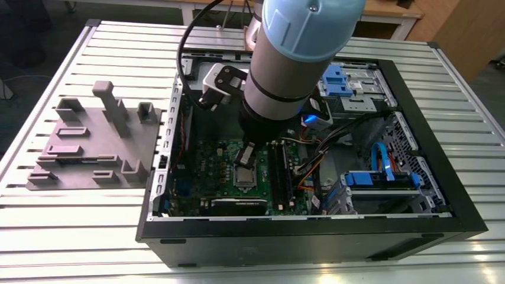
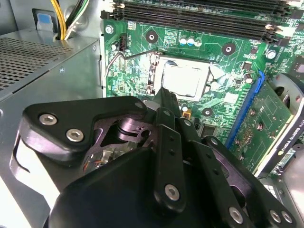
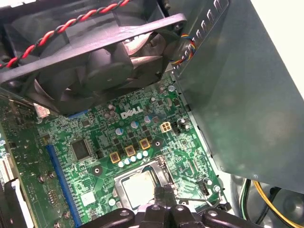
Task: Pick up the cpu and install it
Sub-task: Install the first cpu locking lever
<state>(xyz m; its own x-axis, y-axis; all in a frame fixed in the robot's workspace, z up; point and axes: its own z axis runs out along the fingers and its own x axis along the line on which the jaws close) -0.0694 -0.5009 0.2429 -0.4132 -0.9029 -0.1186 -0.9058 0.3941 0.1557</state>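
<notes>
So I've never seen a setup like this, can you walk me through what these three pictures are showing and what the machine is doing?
The big grey and blue tube is a robot arm reaching down into an open computer case that lies on a slatted metal table. The exterior view looks at it all from off the arm. Both wrist views come from cameras riding on the arm, looking down past its black gripper at the green motherboard.

The cpu, the small silver square, sits in its socket on that board, with the gripper's tip just beside it. The gripper appears to hold nothing.

On the table at the exterior view's left lies a purple-grey tray with upright blocks.
</notes>
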